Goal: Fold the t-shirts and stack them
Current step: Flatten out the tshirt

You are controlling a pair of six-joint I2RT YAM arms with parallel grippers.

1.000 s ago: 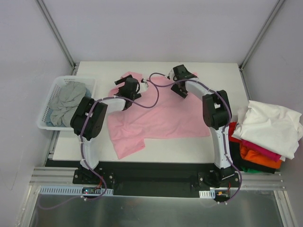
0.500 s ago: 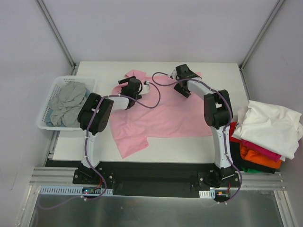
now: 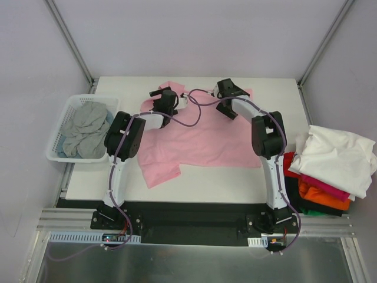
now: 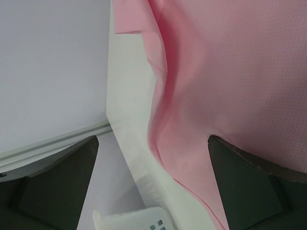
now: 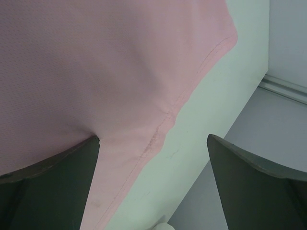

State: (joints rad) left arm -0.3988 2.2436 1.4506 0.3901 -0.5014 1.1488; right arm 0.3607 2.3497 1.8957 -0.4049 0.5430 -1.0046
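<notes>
The left arm [image 3: 115,180] and right arm [image 3: 272,180] share white links and bulky black joint housings. A purple cable [image 3: 197,112] trails along each. Their pincer fingers [image 4: 53,182] are dark grey.

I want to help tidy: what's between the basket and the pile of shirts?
The pink shirt on the table, under the left arm and right arm, in the top view.

No readable text, label, brand or number shows anywhere.
</notes>
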